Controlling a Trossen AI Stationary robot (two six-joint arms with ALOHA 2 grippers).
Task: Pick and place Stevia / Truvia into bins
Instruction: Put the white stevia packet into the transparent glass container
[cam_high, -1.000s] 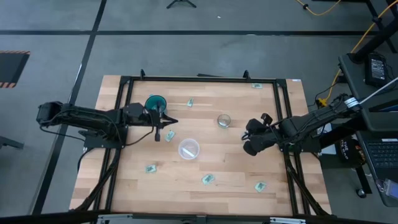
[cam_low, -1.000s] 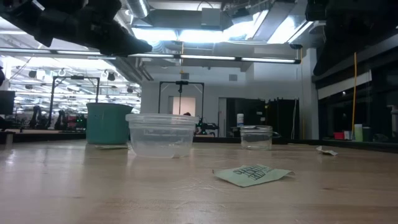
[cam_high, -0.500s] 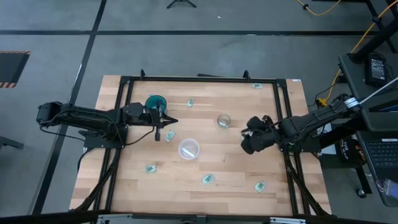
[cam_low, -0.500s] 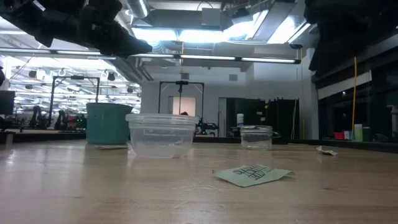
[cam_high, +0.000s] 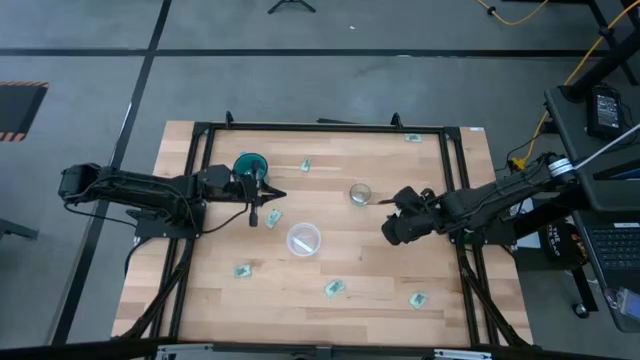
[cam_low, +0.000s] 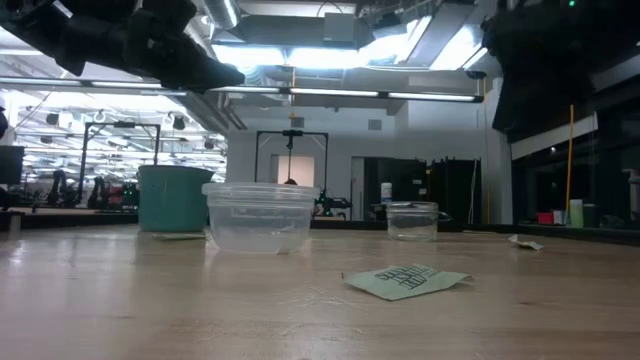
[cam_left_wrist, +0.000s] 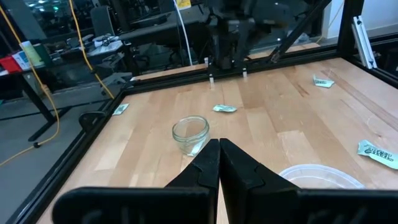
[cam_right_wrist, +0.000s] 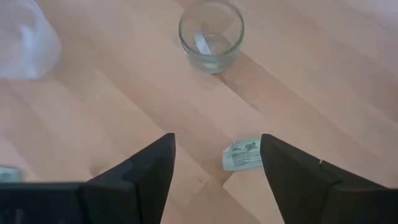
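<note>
Several pale green Stevia packets lie flat on the wooden table. One packet lies just to the right of the clear glass cup, which holds another packet. My right gripper hovers open over the loose packet, a finger on either side and apart from it. The teal cup stands at the far left, and the translucent whitish cup stands mid-table. My left gripper hangs shut and empty between these two cups, near a packet.
More packets lie at the near side, at the far side and in the far right corner. A black frame runs round the table. Bare wood lies at mid-right.
My right gripper has moved a little toward the table's left edge, closer to the glass cup, and its fingers have opened wide. The left arm has kept still.
</note>
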